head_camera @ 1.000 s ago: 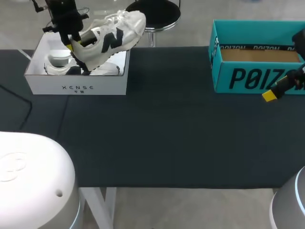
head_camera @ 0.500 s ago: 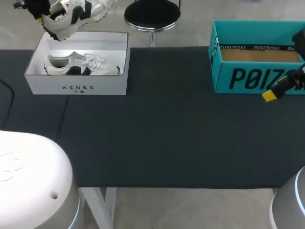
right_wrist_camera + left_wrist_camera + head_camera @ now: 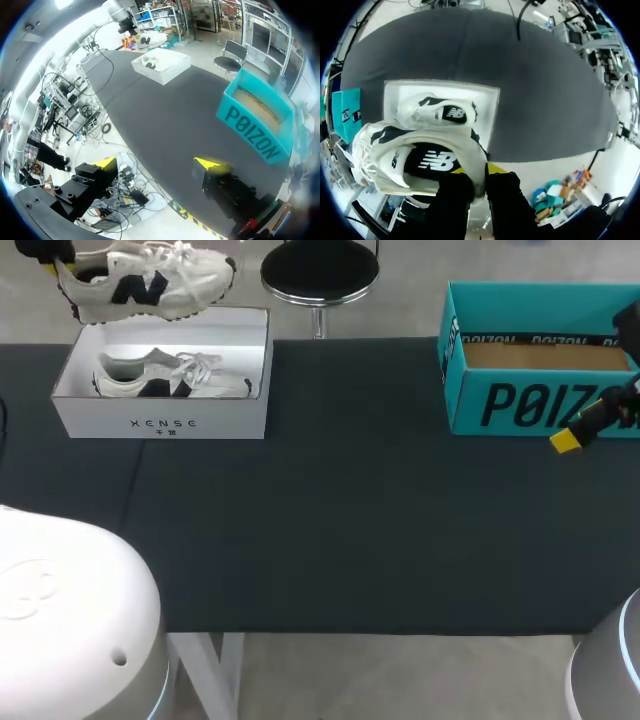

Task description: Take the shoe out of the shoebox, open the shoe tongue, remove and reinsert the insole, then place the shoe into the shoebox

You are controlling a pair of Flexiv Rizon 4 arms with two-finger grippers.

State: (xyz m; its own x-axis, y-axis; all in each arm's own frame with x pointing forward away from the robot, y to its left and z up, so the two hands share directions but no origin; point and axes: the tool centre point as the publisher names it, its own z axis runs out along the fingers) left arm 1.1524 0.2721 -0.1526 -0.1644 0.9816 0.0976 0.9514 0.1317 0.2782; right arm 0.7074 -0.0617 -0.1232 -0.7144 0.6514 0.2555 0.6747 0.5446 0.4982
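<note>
Left jaws are clenched from both sides on the heel collar of the white shoe [image 3: 410, 160], holding it level in the air over the far rim of the white shoebox [image 3: 160, 425]. A second ago it hung tilted, toe up, just above the box. It has since risen clear, so the take-out step looks all but done, with tongue and insole work ahead. Its mate [image 3: 170, 375] lies in the box. Right jaws stand released and empty beside the teal box [image 3: 520, 400] on the counter [image 3: 350, 530].
</note>
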